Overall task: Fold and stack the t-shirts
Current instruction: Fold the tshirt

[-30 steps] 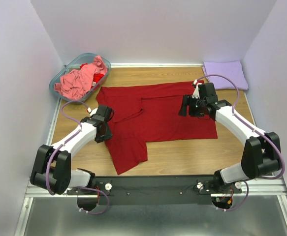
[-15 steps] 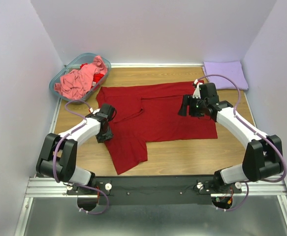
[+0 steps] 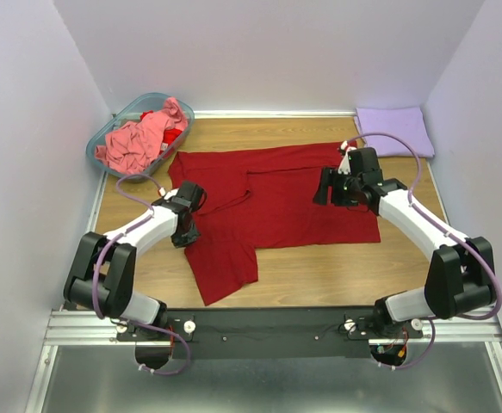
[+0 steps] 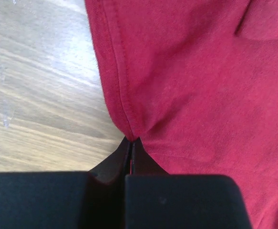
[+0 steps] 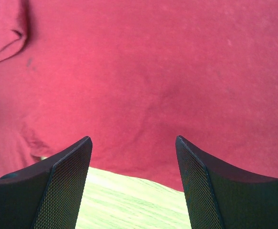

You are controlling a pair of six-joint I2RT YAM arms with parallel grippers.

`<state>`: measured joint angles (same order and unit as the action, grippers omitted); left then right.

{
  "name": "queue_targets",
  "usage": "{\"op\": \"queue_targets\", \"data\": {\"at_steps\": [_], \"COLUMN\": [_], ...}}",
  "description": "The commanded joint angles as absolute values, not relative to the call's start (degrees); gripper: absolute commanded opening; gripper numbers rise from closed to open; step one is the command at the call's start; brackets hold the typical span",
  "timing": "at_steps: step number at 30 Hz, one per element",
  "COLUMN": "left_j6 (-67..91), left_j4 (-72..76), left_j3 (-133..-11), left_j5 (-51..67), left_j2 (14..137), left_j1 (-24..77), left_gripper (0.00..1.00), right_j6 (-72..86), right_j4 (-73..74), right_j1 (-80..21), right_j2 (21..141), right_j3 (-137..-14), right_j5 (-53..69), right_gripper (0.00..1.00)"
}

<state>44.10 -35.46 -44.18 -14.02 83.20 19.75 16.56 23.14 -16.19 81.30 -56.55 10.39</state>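
**One folded, one underway, one untouched**

Counts a single piece as done, by the look of it: the lavender t-shirt (image 3: 394,130), lying as a flat, tidy rectangle at the far right corner of the table (image 3: 319,267).

Finds the dark red t-shirt (image 3: 276,202) spread over the middle of the wood and only partly folded, with one part turned in over the body and a long flap reaching toward the near edge.

Shows the left gripper (image 4: 131,140) clenched on that shirt's stitched left edge, with cloth puckered into the pinch.

Shows the right gripper (image 5: 131,143) released, jaws wide apart, low over the shirt's right part and grasping nothing.

Leaves the salmon-pink t-shirt (image 3: 134,142) crumpled in the teal basket (image 3: 130,106) at the far left corner, with a scrap of brighter red cloth beside it — impossible to say what that is.

Judged from this, roughly a third of the way along. No stack yet.

Left to do:
- Finish folding the red shirt and set it on the lavender one.
- Lift out the pink one, then flatten, fold and stack it.
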Motion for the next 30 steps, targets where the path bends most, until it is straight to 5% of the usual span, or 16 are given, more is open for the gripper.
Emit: {"op": "queue_targets", "data": {"at_steps": [1, 9, 17, 30], "left_j6": [44.04, 40.78, 37.97, 36.83], "left_j4": [-37.53, -35.25, -31.38, -29.88], "left_j3": [-43.59, -41.93, -40.87, -40.34], "left_j5": [-15.82, -14.42, -10.99, -9.14], "left_j2": [80.78, 74.54, 69.52, 66.01], "left_j1": [19.78, 19.86, 20.30, 20.66], "left_gripper": [0.00, 0.00, 0.00, 0.00], "right_j6": [18.54, 23.37, 29.44, 30.67], "right_j4": [22.76, 25.75, 26.98, 28.39], "right_j1": [-16.44, -12.32, 7.54, 11.95], "right_j2": [79.54, 78.49, 74.01, 78.49], "right_j3": [-53.97, -48.52, -41.49, -38.32], "right_j5": [1.71, -12.65, -5.62, -2.11], "right_gripper": [0.78, 0.78, 0.75, 0.61]}}
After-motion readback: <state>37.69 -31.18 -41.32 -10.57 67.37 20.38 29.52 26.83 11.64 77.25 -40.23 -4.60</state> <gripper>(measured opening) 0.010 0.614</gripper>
